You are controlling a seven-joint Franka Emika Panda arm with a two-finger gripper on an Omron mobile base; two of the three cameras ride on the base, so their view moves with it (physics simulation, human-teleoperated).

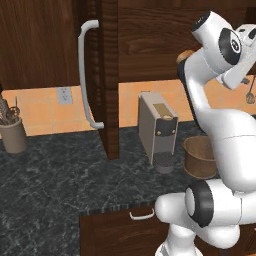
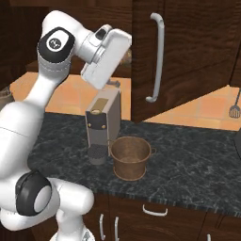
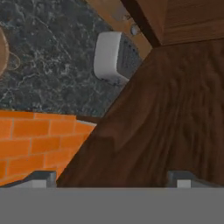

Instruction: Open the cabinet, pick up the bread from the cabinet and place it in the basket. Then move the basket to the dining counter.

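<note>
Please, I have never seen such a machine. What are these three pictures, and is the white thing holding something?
The white thing is a robot arm in a simulated kitchen. Two pictures come from cameras behind it, left and right; the third looks from its hand. On the black counter stand a coffee machine and an empty basket. The cabinet door stands open, and the arm reaches up beside it. In the hand picture the fingertips stand apart with nothing between them.
</note>
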